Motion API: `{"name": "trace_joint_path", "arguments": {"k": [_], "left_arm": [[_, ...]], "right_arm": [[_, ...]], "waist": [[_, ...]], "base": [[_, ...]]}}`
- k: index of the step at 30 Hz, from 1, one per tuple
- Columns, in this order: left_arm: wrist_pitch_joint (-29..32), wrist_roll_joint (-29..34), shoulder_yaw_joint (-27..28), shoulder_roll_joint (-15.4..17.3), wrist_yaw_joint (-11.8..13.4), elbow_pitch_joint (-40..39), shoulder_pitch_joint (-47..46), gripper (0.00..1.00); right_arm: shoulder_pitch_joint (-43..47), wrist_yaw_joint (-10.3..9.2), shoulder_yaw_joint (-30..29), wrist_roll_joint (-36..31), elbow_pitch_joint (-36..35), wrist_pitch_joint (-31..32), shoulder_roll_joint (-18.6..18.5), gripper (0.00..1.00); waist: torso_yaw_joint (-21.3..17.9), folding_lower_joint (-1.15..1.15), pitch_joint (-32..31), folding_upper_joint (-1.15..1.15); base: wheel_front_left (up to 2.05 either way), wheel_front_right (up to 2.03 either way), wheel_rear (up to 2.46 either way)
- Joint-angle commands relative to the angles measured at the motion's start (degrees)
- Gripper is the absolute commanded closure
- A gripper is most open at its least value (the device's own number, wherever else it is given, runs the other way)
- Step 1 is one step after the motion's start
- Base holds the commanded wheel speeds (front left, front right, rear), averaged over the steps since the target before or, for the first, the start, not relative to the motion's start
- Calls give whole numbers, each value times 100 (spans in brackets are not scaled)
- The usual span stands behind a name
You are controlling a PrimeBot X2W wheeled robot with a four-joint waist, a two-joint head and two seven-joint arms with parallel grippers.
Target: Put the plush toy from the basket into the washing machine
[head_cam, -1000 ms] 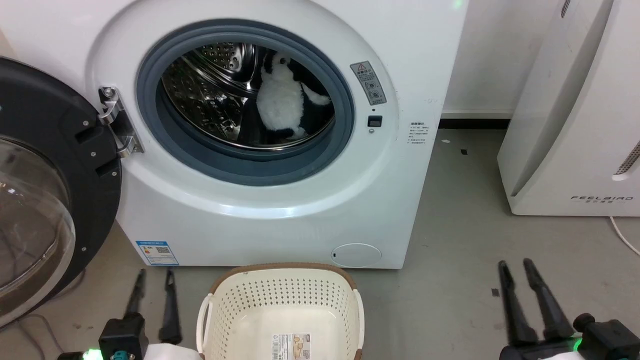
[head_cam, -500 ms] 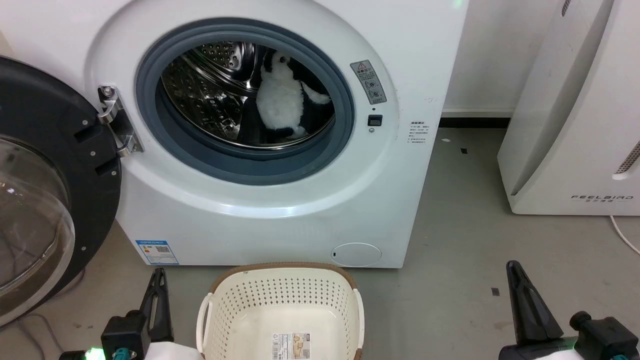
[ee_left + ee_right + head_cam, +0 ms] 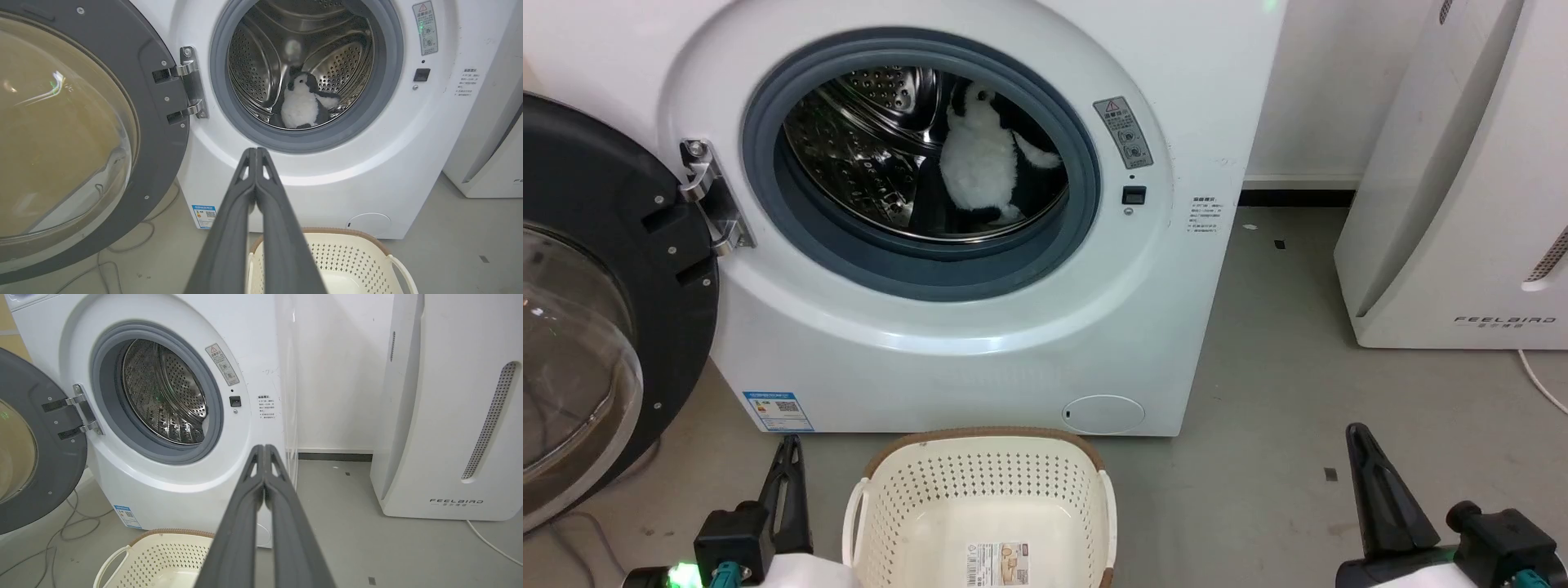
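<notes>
The plush toy is seen inside the washing machine, propped in the drum with its long axis near upright, well clear of the basket set just in front of the machine. The left gripper and right gripper are held low before the machine, fingers pressed together on nothing. The toy is found up and ahead of both, and the left is judged nearer

Grey concrete floor, white wall, dark skirting strip, tall white FEELBIRD appliance
</notes>
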Motion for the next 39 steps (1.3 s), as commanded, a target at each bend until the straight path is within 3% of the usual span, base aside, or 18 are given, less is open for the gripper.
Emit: {"name": "trace_joint_path", "arguments": {"k": [1, 39], "left_arm": [[29, 29, 5, -17, -21, -38, -61, 100], [475, 124, -38, -107, -194, -239, -166, 100]], "right_arm": [[-98, -1, -7, -51, 17, 32, 1, 100], [-313, -3, -38, -382, 70, 480, 2, 100]], "waist": [[-1, 0, 1, 0], [-53, 0, 49, 0]], "base": [[0, 0, 0], [0, 0, 0]]}}
